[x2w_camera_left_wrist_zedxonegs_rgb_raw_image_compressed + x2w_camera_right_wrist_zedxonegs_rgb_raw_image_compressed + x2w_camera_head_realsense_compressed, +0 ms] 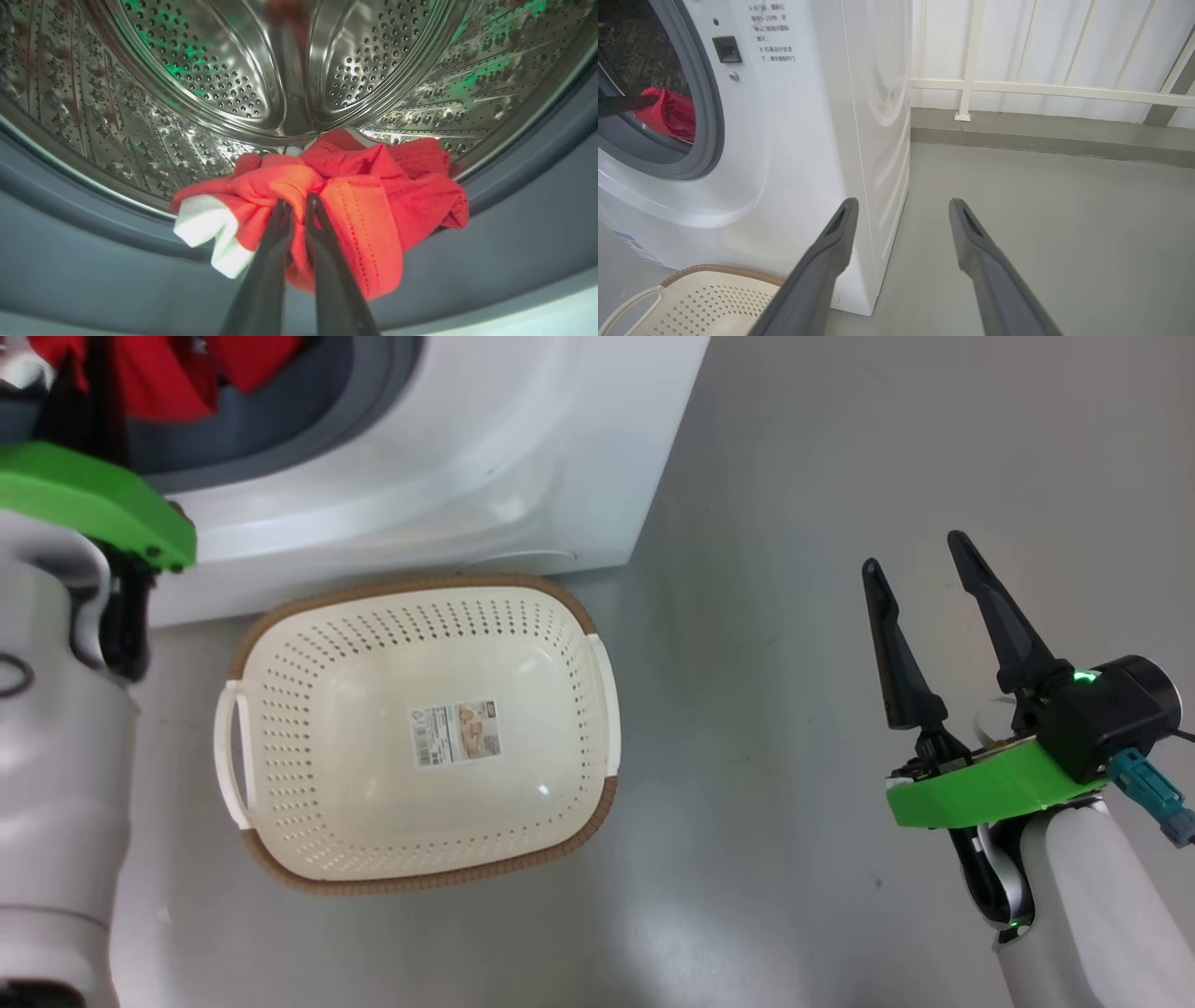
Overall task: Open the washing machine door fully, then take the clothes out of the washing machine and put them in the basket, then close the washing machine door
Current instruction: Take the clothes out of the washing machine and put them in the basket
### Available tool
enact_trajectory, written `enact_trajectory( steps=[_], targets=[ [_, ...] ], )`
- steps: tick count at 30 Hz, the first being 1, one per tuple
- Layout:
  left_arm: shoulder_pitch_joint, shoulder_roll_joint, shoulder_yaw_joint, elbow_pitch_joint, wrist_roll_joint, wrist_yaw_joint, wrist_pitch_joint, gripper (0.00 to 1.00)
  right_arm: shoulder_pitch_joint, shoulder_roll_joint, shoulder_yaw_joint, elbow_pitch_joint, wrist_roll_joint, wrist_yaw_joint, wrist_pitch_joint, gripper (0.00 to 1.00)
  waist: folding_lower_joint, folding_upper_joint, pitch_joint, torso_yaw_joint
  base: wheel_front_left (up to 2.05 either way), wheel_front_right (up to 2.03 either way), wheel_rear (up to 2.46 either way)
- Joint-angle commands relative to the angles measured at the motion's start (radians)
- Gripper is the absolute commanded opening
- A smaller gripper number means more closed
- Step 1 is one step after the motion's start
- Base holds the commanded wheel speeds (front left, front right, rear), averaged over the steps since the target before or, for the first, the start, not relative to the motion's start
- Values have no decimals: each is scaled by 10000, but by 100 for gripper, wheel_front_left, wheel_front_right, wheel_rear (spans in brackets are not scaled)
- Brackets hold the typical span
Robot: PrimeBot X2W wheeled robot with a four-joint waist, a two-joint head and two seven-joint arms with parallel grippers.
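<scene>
The drum (210, 70) is shiny perforated steel, ringed by a matt grey rubber seal (70, 261). The clothes (364, 196) are soft red cloth with white trim. The washing machine (448, 448) has a glossy white casing. The basket (280, 709) is smooth cream plastic with a brown woven-look rim and a paper label (457, 733).

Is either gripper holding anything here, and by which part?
The left gripper is shut on the clothes, pinching a red fold at the front middle of the bundle. The right gripper is open, holding nothing.
</scene>
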Motion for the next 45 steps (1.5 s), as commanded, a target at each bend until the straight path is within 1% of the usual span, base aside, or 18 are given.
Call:
enact_trajectory(
  steps=[1,4,7,11,14,18,23,29,32,35,37,45],
  targets=[
    [392,484,162,-552,13,-36,-122,0,190,39,143,-239,37,48,-63,100,0,0,-327,175,0,0,0],
    [1153,486,369,-1656,127,35,-135,0,295,44,112,-222,24,48,-63,100,0,0,-618,261,0,0,0],
    [2169,514,694,-2865,298,196,-137,0,392,53,150,-197,63,48,-63,100,0,0,-968,264,0,0,0],
    [3714,357,1084,-4353,533,368,-139,0,568,62,230,-86,123,48,-63,100,0,0,-1532,248,0,0,0],
    [4762,152,1232,-5174,676,467,-139,0,742,66,206,-20,141,48,-63,100,0,0,-1956,267,0,0,0],
    [5837,-37,1321,-6071,849,556,-140,0,955,69,195,47,163,48,-63,100,0,0,-2417,301,0,0,0],
    [6792,-199,1177,-6812,945,612,-130,0,1189,70,214,74,225,48,-63,100,0,0,-2823,370,0,0,0],
    [7709,-420,856,-7677,823,613,405,0,1317,71,244,50,281,48,-63,100,0,0,-2991,383,0,0,0],
    [8144,-629,694,-7928,630,594,755,0,1323,71,236,9,300,48,-63,100,0,0,-2954,369,0,0,0],
    [8609,-992,593,-7746,30,504,1391,0,1308,71,236,-57,305,48,-63,100,0,0,-2823,325,0,0,0],
    [8679,-1074,573,-7656,-132,463,1485,0,1302,71,240,-74,307,48,-63,100,0,0,-2785,308,0,0,0],
    [8447,-1336,242,-6014,-563,228,1570,0,1129,71,282,-166,379,48,-63,100,0,0,-2292,124,0,0,0]
  ],
)
